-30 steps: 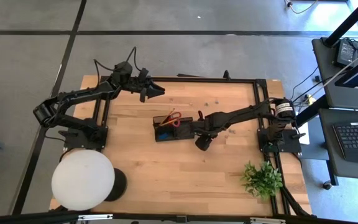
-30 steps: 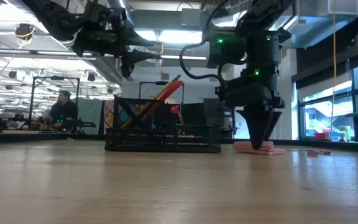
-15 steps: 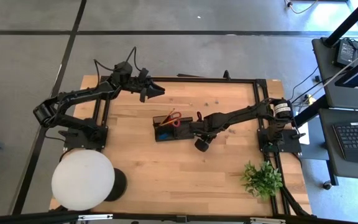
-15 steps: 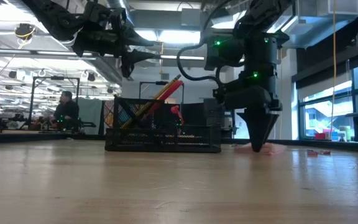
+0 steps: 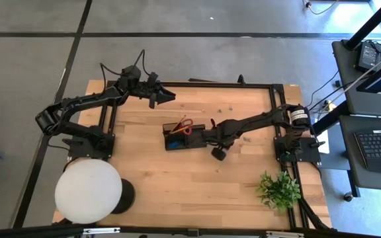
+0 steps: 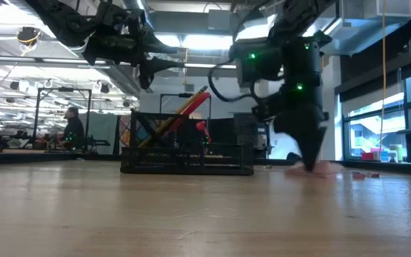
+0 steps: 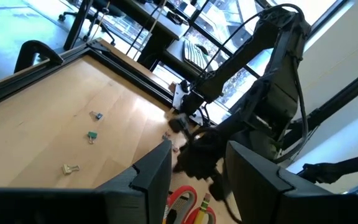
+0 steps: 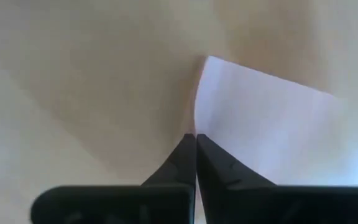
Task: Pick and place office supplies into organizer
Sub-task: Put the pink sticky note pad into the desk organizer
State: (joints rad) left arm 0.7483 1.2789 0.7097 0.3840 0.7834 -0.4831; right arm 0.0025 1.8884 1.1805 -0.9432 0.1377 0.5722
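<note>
Pale wooden tabletop (image 5: 151, 172), black-framed. On it: black mesh rectangular organizer (image 5: 176, 140) (centre), large white round lamp (image 5: 88, 190), green leafy plant (image 5: 278, 188), small scattered clips (image 7: 92, 135), pink square sticky-note block (image 6: 322, 170).

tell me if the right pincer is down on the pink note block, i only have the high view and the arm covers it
observer: Yes. In the low view the right pincer has its tip at table height, against the pink sticky-note block, which lies flat on the wood beside the organizer.
operator: shut or open
observer: Shut. The right wrist view shows both fingers pressed together, with their tips at the block's edge. I can't tell whether any sheet is pinched.
operator: what about the left one
observer: The left pincer is open, with a clear gap in its wrist view. The low view shows it hanging well above the table.
</note>
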